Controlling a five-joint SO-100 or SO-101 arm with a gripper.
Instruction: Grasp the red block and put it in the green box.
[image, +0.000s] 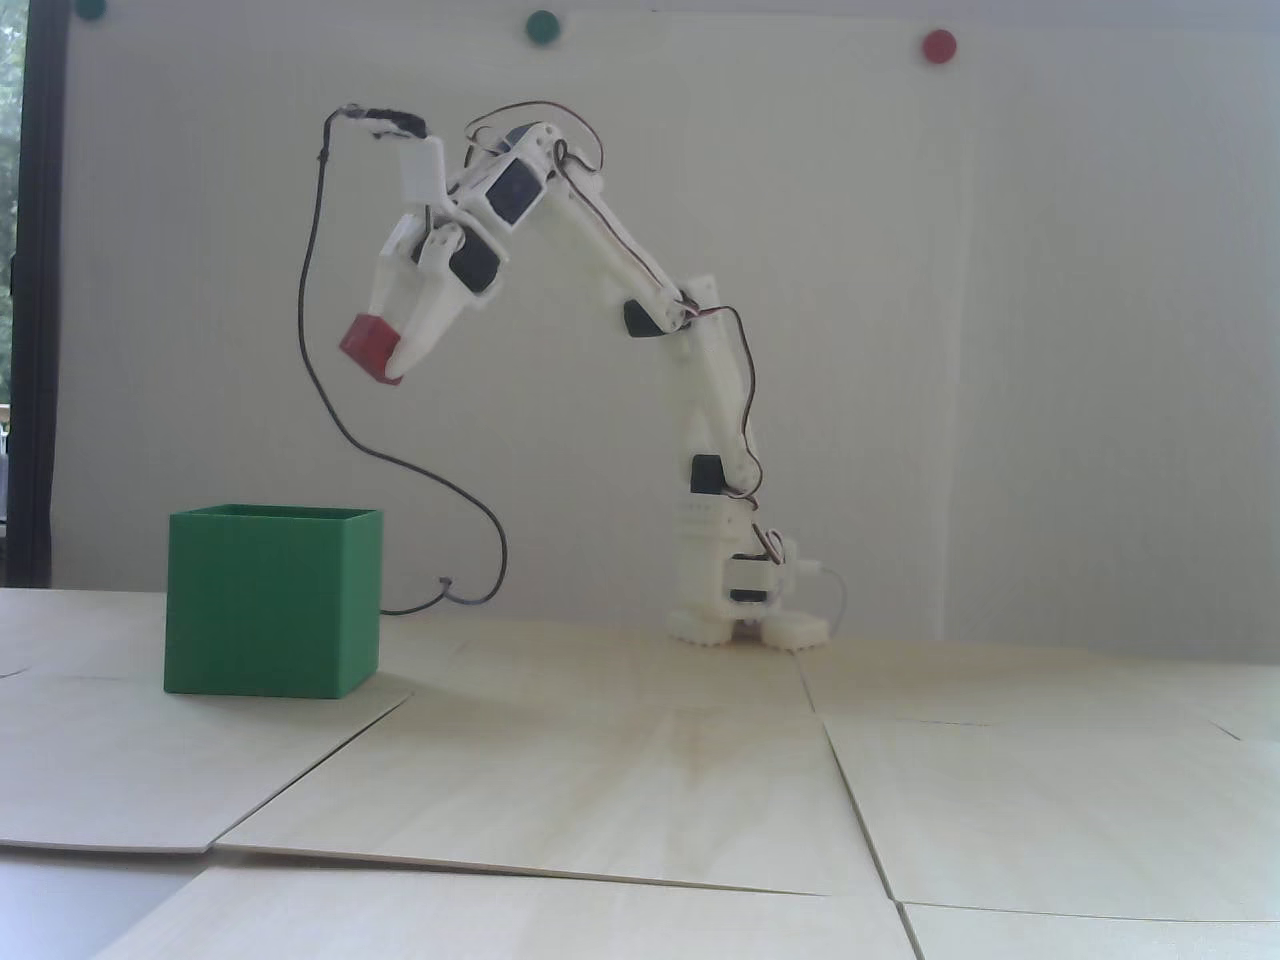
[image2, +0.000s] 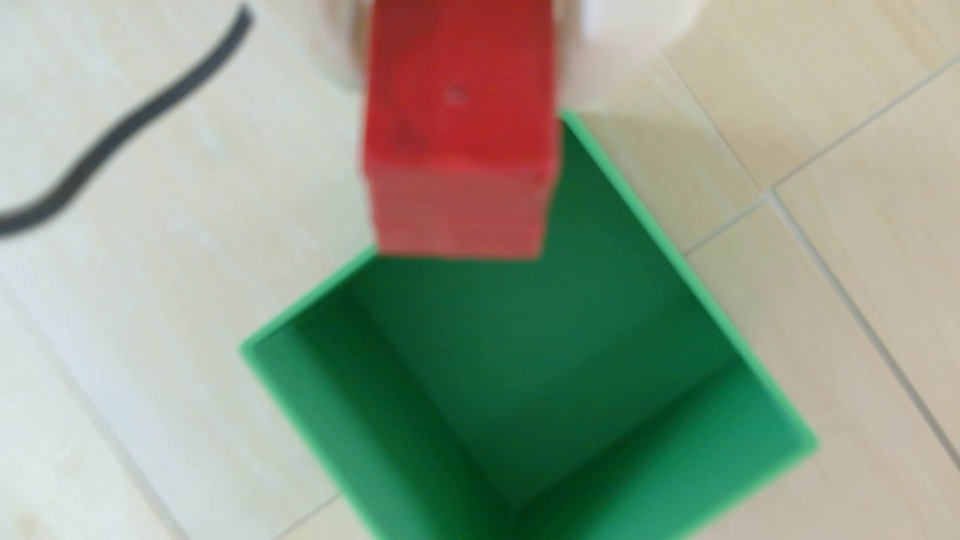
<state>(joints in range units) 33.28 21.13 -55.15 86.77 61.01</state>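
Note:
My white gripper (image: 388, 345) is shut on the red block (image: 366, 347) and holds it high in the air, above and slightly right of the green box (image: 270, 612) in the fixed view. The box stands on the wooden table at the left, open side up. In the wrist view the red block (image2: 457, 130) hangs between my blurred white fingers (image2: 631, 31) at the top edge, over the near corner of the green box (image2: 545, 363), whose inside shows nothing in it.
A black cable (image: 420, 470) hangs from my wrist and loops down to the table behind the box; it also shows in the wrist view (image2: 130, 119). The arm's base (image: 740, 600) stands at mid-table. Round green and red dots (image: 940, 44) are on the wall.

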